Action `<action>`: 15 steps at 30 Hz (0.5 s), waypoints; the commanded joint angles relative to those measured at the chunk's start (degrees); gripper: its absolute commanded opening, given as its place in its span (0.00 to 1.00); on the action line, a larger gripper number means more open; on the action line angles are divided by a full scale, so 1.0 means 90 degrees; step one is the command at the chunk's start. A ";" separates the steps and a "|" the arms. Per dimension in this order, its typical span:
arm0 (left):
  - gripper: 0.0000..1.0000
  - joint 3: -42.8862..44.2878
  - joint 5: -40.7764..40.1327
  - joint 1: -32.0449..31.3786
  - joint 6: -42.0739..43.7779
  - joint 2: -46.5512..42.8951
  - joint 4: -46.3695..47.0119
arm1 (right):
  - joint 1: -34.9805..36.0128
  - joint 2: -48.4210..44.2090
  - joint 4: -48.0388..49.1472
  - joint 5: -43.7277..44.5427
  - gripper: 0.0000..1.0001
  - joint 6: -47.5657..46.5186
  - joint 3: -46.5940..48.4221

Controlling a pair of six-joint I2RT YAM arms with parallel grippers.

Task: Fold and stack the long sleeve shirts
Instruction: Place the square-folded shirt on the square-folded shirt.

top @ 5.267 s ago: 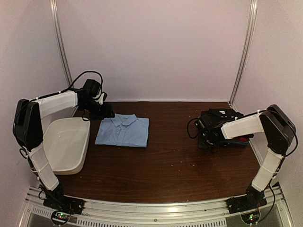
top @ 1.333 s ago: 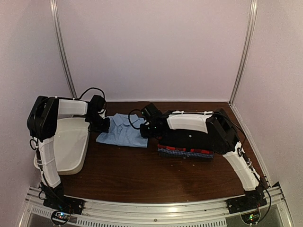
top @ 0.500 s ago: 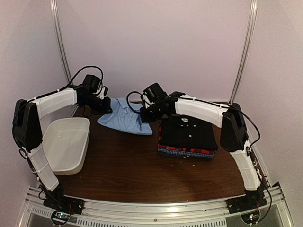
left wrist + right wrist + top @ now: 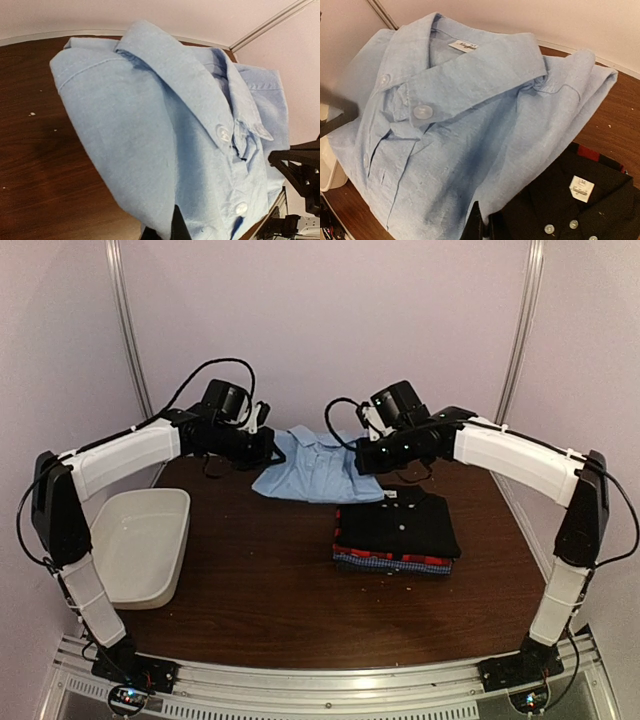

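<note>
Two arms reach to the back of the table (image 4: 260, 610), Dan. Far left, the white tub (image 4: 140, 540) sits beside the left arm. What is the left gripper (image 4: 268, 451) doing?

Pinched tight, Mia, jaws closed on the left edge of the light blue shirt (image 4: 315, 465). The left wrist view shows the cloth gathered right at the fingertips (image 4: 176, 226), collar and buttons facing up.

And the shirt itself?

Folded, and held between the two grippers at back centre. At its right edge, the right gripper (image 4: 362, 459) is clamped down on the cloth too.

Further right?

The stack, lying right of centre: black shirt (image 4: 398, 525) on top, red check shirt (image 4: 390, 558) under it, blue check shirt (image 4: 390, 566) at the bottom. In the right wrist view, the light blue shirt's near corner overlaps the black shirt's far left corner.
</note>
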 commanded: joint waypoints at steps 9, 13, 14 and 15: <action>0.00 0.0630 0.0525 -0.1344 -0.1133 0.0919 0.1449 | -0.1078 -0.2482 0.0577 0.0234 0.00 0.0138 -0.3014; 0.00 0.0828 0.0625 -0.1667 -0.1316 0.1301 0.1586 | -0.1307 -0.2962 0.0499 0.0403 0.00 0.0159 -0.3575; 0.00 0.0894 0.0632 -0.1722 -0.1337 0.1379 0.1586 | -0.1363 -0.3067 0.0480 0.0425 0.00 0.0158 -0.3689; 0.00 0.0943 0.0652 -0.1787 -0.1357 0.1451 0.1586 | -0.1429 -0.3161 0.0478 0.0423 0.00 0.0157 -0.3790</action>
